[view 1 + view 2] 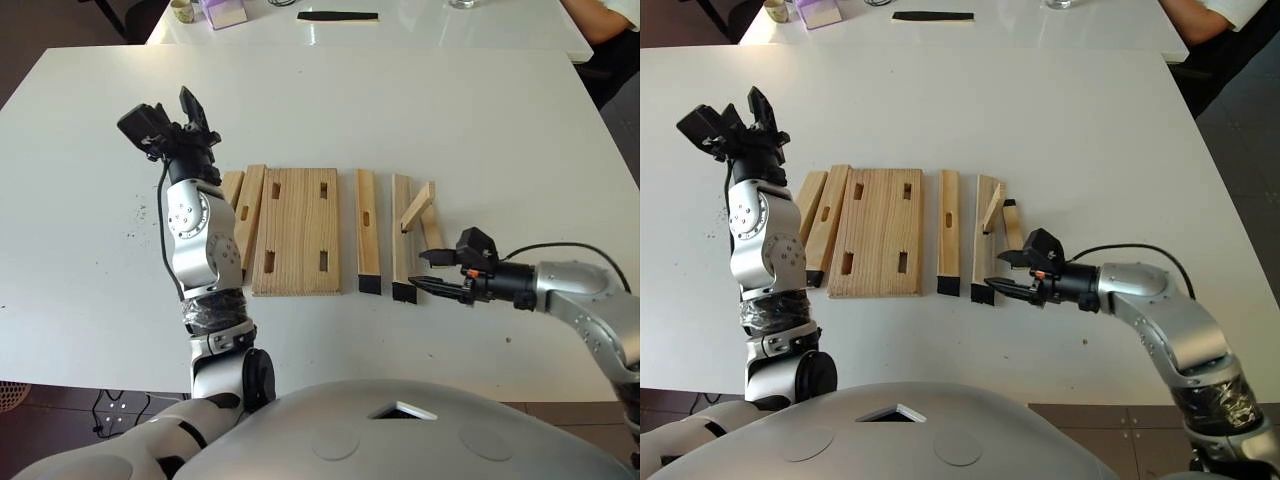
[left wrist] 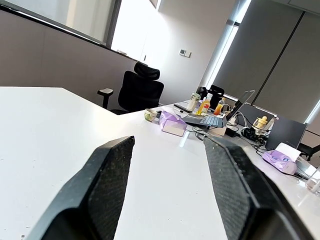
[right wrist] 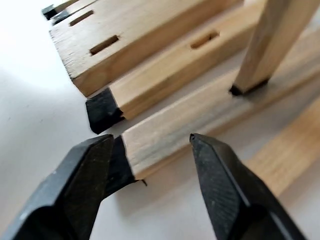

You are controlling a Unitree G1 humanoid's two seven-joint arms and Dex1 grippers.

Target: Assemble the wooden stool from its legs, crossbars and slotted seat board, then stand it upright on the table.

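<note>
Behind: a second table (image 1: 450,25) sits past the work table, with a black strip (image 1: 338,16), a purple box (image 1: 224,12) and a cup (image 1: 182,10) on it (a black chair (image 2: 140,92) stands by it).
Work table: the white table (image 1: 480,130) holds all the wood pieces near its middle.
In the way: a crossbar (image 1: 418,207) sticks up, tilted, from the outer right leg (image 1: 401,245), farther along that leg than the right gripper. The left arm covers part of the two left legs (image 1: 250,200).
Left gripper: the left gripper (image 1: 190,118) is up in the air by the far end of the left legs. Its fingers are partly open and hold nothing.
Right gripper: the right gripper (image 3: 150,175) is low at the table with its fingers apart, both just to the right of the near end of the outer right leg. One finger (image 3: 85,180) looks right against the black tip; if it presses cannot be told.
Seat board: the seat board (image 1: 297,230) lies flat with four slots showing, between the left legs and the inner right leg (image 1: 366,230).
Legs: pale wood, each right one with a slot and a black tip at the near end.
Short stick: a short stick (image 1: 432,235) lies flat just beside the outer right leg.
</note>
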